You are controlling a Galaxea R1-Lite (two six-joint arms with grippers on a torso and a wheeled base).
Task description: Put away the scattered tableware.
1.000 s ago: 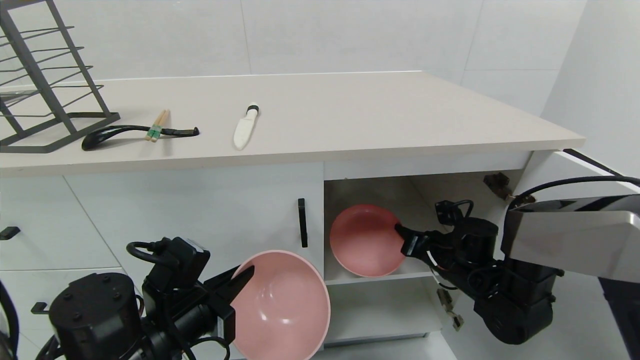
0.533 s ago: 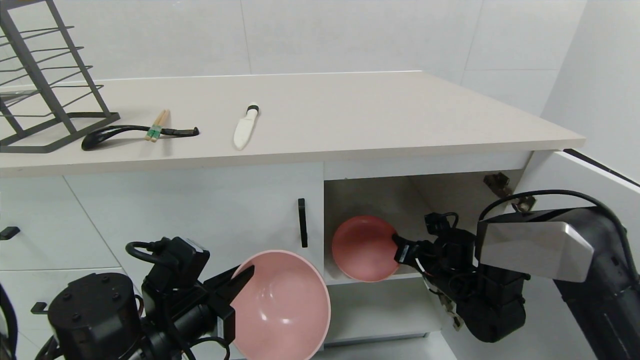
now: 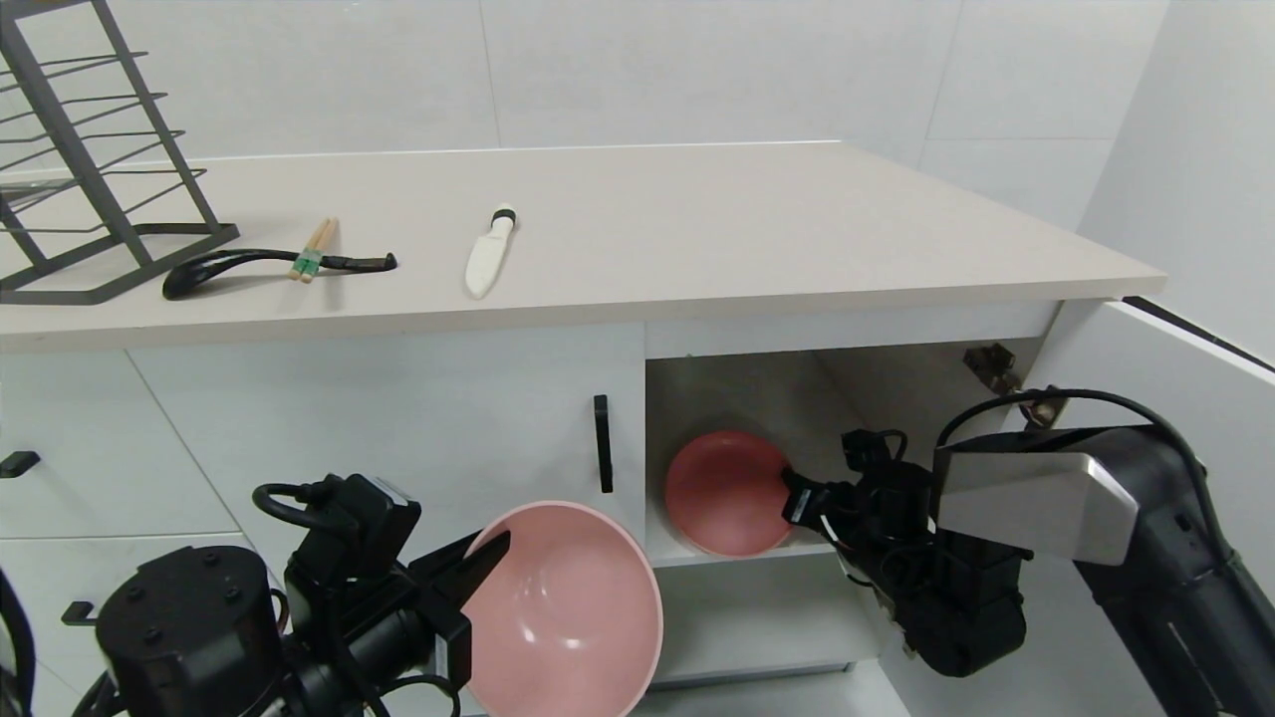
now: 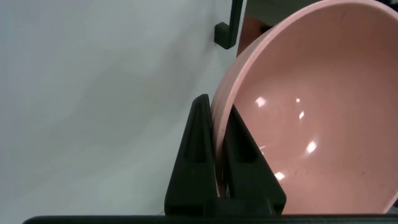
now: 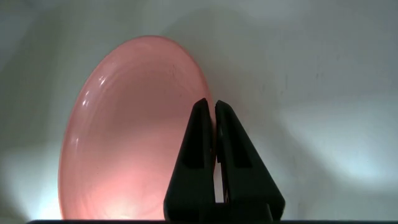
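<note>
My right gripper point(image 3: 789, 486) is shut on the rim of a pink plate point(image 3: 725, 493), holding it tilted on edge inside the open cabinet, low over the upper shelf point(image 3: 747, 554). In the right wrist view the fingers point(image 5: 200, 130) pinch the plate point(image 5: 130, 124) against the pale cabinet wall. My left gripper point(image 3: 488, 560) is shut on the rim of a pink bowl point(image 3: 568, 617), held low in front of the closed cabinet door. The left wrist view has the bowl point(image 4: 311, 118) with its rim between the fingers point(image 4: 200, 124).
On the countertop point(image 3: 697, 219) lie a black ladle point(image 3: 249, 264), chopsticks point(image 3: 314, 249) and a white knife point(image 3: 488, 254). A dark wire rack point(image 3: 80, 159) stands at the far left. The open cabinet door point(image 3: 1146, 349) hangs at the right. A black door handle point(image 3: 601, 443) is beside the opening.
My right gripper has carried the pink plate deeper into the cabinet and lower toward the shelf. The left arm with the bowl has barely moved.
</note>
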